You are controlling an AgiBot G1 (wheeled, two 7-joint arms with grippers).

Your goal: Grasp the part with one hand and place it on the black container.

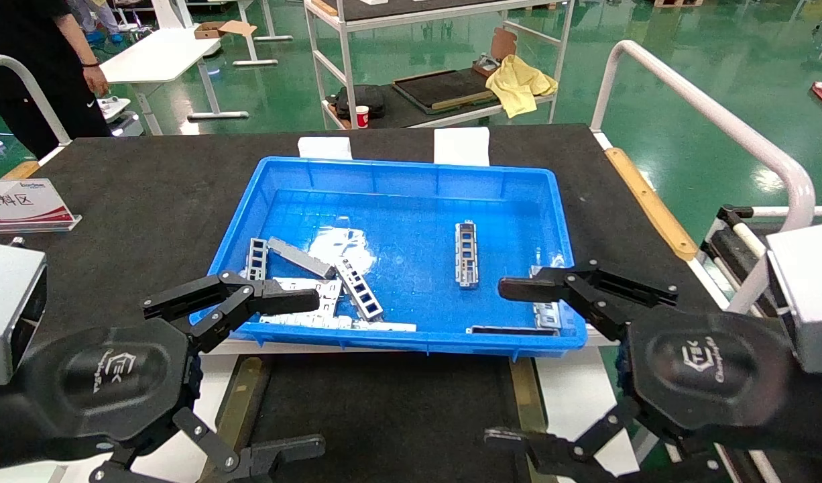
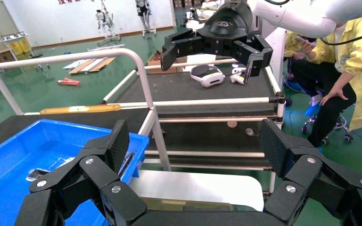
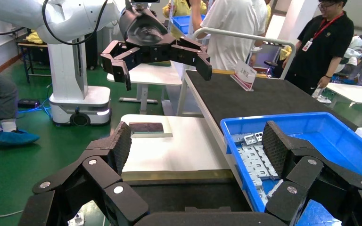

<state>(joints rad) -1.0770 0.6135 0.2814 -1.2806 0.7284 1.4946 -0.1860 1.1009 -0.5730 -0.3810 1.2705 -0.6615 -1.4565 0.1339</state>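
My left gripper (image 1: 302, 372) hangs at the lower left of the head view, its jaws spread wide and holding nothing; one finger (image 1: 277, 300) reaches over the near left corner of the blue bin (image 1: 411, 176), the other lies low by the frame's bottom edge. My right gripper (image 1: 515, 365) mirrors it at the lower right, jaws also spread and bare, its upper finger (image 1: 538, 288) over the bin's near right corner.

The bin sits in the middle of the frame on the black bench (image 1: 149, 194). One part (image 1: 466, 254), a slim silver bracket with four rectangular cut-outs, lies alone right of centre on the bin floor, pointing up and down the frame, apart from everything else. A heap of similar brackets (image 1: 330, 295) and pale plates crowds the bin's lower left, with a plain grey bar (image 1: 300, 257) lying slantwise on top. More metal pieces (image 1: 542, 312) lie along the near right wall, under my right finger.

The black container (image 1: 384, 416) fills the bottom centre of the frame, just below the bin, between my two grippers, with olive-gold rails (image 1: 240, 406) down its sides. Its visible surface holds nothing.

A white sign with red print (image 1: 23, 204) stands at the left edge on the bench. A person in black (image 1: 42, 60) stands at the upper left.
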